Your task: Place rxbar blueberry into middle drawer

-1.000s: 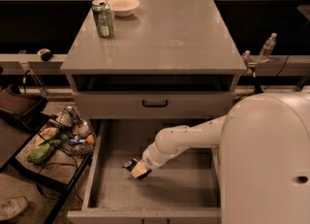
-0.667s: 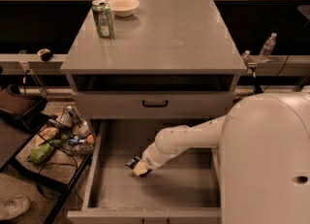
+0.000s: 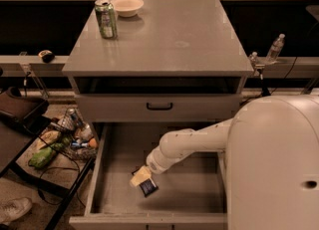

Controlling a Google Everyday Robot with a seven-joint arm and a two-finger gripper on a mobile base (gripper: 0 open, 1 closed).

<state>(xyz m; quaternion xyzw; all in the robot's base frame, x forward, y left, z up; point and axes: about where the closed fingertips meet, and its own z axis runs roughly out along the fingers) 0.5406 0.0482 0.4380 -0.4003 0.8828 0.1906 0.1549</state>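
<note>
The rxbar blueberry (image 3: 148, 186), a small dark blue bar with pale markings, is low in the open middle drawer (image 3: 189, 194), near its front left. My gripper (image 3: 141, 176) reaches down into the drawer on the white arm (image 3: 192, 144), and its pale tip is right against the bar's upper left edge. The bar rests on the drawer floor, and the gripper is open.
A green can (image 3: 106, 19) and a white bowl (image 3: 126, 6) stand at the back left of the cabinet top (image 3: 174, 40). The closed drawer front with a black handle (image 3: 159, 106) is above the open drawer. A cluttered low rack (image 3: 60, 142) stands at left. My white body (image 3: 279, 169) fills the right.
The gripper has opened fully in the drawer. The blue bar showed to the left of the gripper tip before; now it shows just below it.
</note>
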